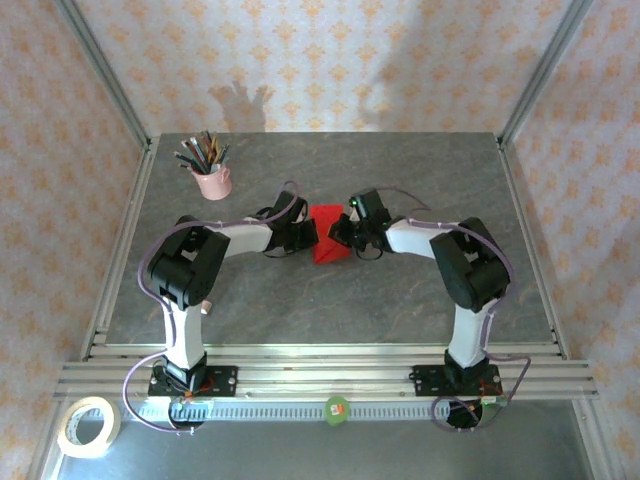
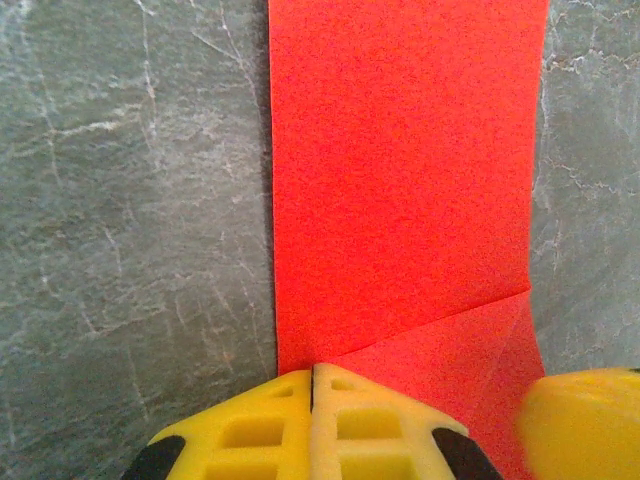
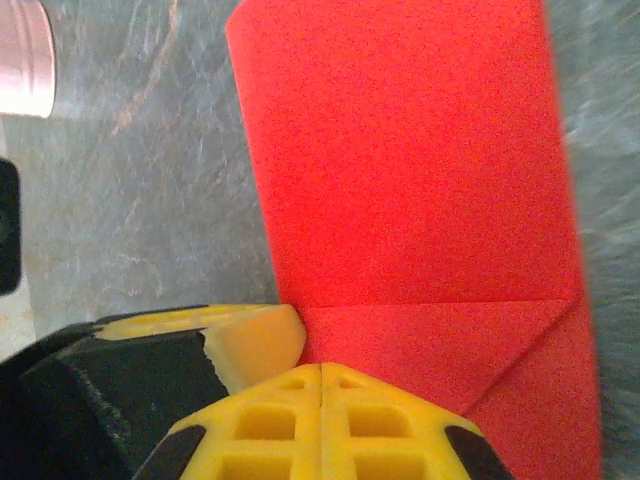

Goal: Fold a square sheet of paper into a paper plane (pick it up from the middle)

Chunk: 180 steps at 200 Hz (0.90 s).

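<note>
Starting at the front edge: a roll of masking tape [image 1: 88, 425] sits beside the aluminium rail [image 1: 300, 378], near the left arm's base and out of the way. Both arms reach in over the grey marble-look tabletop [image 1: 400, 300] and meet in the middle, tips pointing at each other.

The left gripper [image 2: 312, 375] is fully closed, yellow ribbed pads flush together, nose down right at the near edge of the paper plane [image 2: 400, 180]. The right gripper [image 3: 320, 368] is the same deal: pads tight together, nothing visible between them, moving at the folded end. My read is they're being used to pinch the paper. Can't swear a layer is caught in both though.

The plane lies flat mid-table between the two grippers. It's thin, bright red matte paper. Right now it's less a dart than a long band with one end folded into slanted flaps along sharp diagonal creases, so I'd guess the folding is only partway done.

Further back on the left is a pink cup [image 1: 211, 183] stuffed with pens, well clear of the work. Behind that, orange-patterned wallpaper [image 1: 330, 60].
</note>
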Each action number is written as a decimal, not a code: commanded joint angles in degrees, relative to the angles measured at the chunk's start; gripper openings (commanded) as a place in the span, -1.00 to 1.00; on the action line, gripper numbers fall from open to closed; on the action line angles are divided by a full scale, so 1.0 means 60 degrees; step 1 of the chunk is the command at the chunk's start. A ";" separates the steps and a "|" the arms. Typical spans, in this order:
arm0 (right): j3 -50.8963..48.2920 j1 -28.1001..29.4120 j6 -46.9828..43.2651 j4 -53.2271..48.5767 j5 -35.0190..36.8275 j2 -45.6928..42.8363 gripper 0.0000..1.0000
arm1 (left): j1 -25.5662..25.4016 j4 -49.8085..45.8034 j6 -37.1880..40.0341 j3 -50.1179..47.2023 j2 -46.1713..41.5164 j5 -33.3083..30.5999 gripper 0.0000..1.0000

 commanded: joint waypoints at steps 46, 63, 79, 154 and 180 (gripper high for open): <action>0.0343 0.0054 -0.0385 -0.0520 -0.0495 0.0772 -0.96 | 0.0054 -0.0903 0.0179 -0.0187 0.0478 -0.0109 -1.00; 0.0167 0.0065 -0.0448 -0.0521 -0.0604 0.0762 -0.96 | 0.0050 -0.0922 0.0150 -0.0186 0.0492 -0.0131 -1.00; 0.0007 0.0076 -0.0558 -0.0536 -0.0725 0.0701 -0.96 | 0.0055 -0.0959 0.0106 -0.0195 0.0536 -0.0146 -1.00; -0.0031 0.0387 -0.0466 -0.0516 -0.0954 0.0166 -0.96 | 0.0051 -0.0923 -0.0165 -0.0436 0.0500 -0.0230 -1.00; 0.0110 0.0475 -0.0425 -0.0437 -0.0990 0.0211 -0.96 | 0.0052 -0.0864 -0.0213 -0.0494 0.0487 -0.0207 -1.00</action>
